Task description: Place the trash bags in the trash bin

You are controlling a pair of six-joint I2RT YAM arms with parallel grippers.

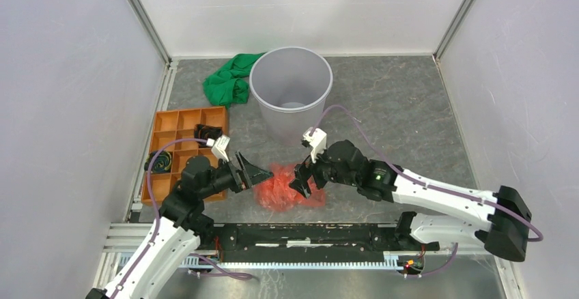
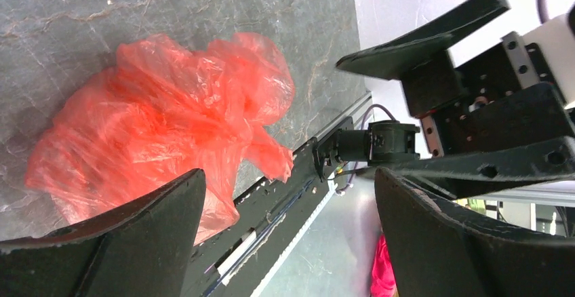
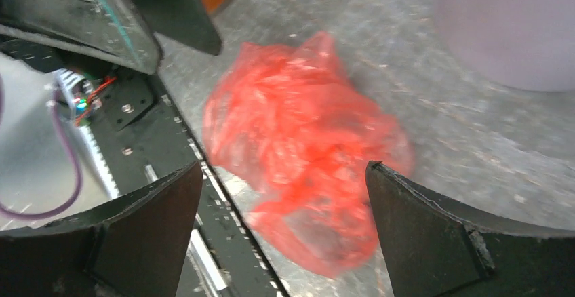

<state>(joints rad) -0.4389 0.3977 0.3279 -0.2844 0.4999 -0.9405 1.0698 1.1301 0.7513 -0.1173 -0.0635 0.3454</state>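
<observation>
Two hands, both spread wide and holding nothing, flanked the trash bag [image 1: 281, 191], a crumpled red film lying on the bench [image 1: 396, 108] close to its near edge, in front of the trash bin [image 1: 287, 125] and apart from it. The left hand [image 1: 263, 174] stood just beside the bag's left edge. The right hand [image 1: 300, 179] hung over its upper right part; whether it touched could not be told. In the right wrist view the bag lay ahead of the open fingers [image 3: 434, 243], mostly between their lines; in the left one it lay mostly off to the left, only its right part between them. Judged from its thin, glossy, wrinkled look, the bag would be very light, limp and somewhat slippery, offering no firm edge. A pinch on a bunched fold near the heap's middle would likely hold better than one on a loose corner, which might slide free.
</observation>
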